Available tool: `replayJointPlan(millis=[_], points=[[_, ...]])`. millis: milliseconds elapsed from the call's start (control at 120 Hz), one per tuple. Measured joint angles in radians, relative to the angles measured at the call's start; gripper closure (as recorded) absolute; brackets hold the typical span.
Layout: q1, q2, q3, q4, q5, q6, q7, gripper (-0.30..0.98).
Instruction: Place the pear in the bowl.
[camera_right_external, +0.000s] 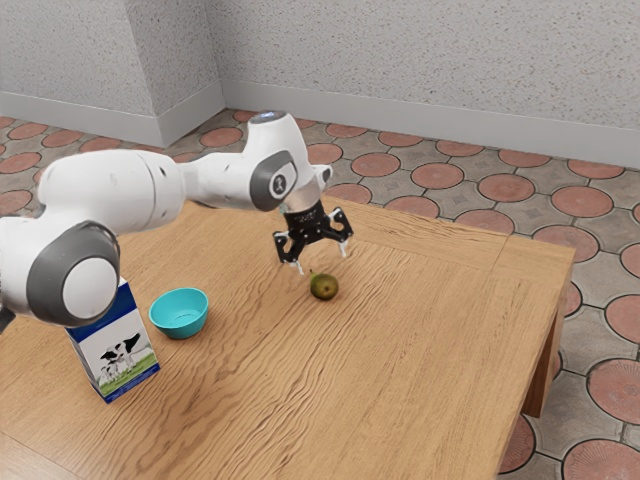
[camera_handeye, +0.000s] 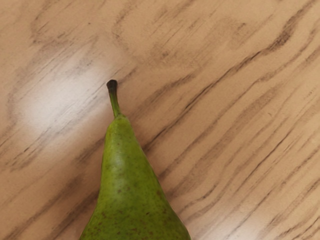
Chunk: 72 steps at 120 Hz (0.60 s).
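No lettering seems legible from here.

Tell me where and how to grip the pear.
I'd come from above and close my gripper across the thick body of the pear, one finger on each flank, since it lies on its side and the thin stem offers little hold.

My wrist view chops off the pear (camera_handeye: 127, 190) at the bottom, lol. My own arm (camera_right_external: 90, 288) hides part of the carton (camera_right_external: 120, 352).

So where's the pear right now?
In the exterior view, the pear lies on the wooden table, just below the open pincer and to the exterior view's right of the turquoise bowl.
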Motion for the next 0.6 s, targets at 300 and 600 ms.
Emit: replayJointPlan(millis=[300,600], points=[[-0.015,0.069,0.007,0.069,0.025,-0.082,-0.137,0.0],[-0.025,0.084,0.005,0.073,0.048,-0.109,-0.219,0.0]])
